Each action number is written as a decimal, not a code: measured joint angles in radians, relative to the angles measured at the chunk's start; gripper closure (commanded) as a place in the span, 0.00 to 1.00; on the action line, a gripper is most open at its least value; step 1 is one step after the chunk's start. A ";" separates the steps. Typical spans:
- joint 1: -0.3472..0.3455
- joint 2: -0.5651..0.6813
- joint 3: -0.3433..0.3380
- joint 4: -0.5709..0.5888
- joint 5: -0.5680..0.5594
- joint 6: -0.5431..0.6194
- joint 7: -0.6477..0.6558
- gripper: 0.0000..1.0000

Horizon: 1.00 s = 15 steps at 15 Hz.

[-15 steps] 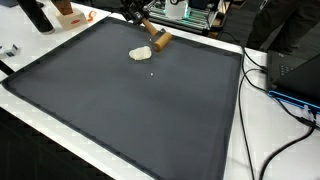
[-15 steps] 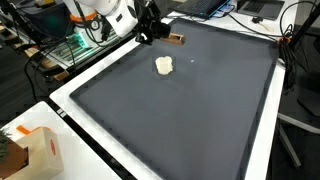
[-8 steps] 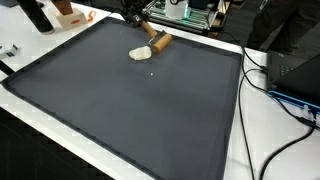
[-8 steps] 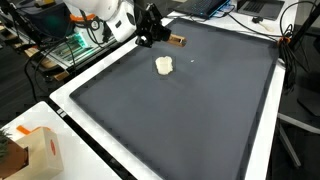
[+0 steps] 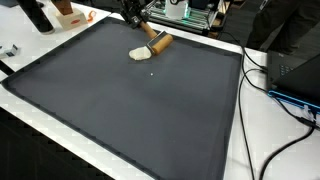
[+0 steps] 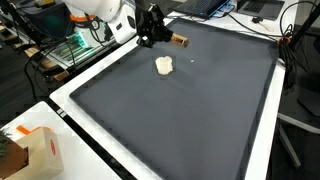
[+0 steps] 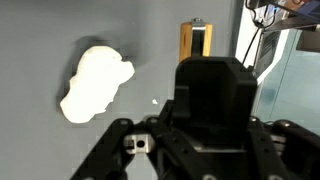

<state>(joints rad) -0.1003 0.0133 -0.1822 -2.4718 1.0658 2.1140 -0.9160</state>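
Wooden roller: A small brown wooden roller was near the far edge of the dark mat. In the wrist view it looked like a little frame with a dark middle.
Gripper: The black gripper held the roller by its handle, over the mat's far edge.
White lump: A white lump lay just beside the roller, a bit nearer the middle of the mat.
Mat: It lay flat and covered most of the white surface.
Around: Cables ran along one side of the surface. A small box stood by a corner.
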 measured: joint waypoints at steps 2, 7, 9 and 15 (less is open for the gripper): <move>0.000 0.001 0.004 0.005 0.000 0.000 0.038 0.76; 0.000 -0.005 0.022 0.017 -0.002 0.008 0.156 0.76; 0.001 -0.015 0.034 0.020 -0.012 0.034 0.225 0.76; 0.011 -0.056 0.082 0.022 -0.171 0.159 0.519 0.76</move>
<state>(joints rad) -0.0894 -0.0425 -0.0999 -2.4499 0.8946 2.2729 -0.3973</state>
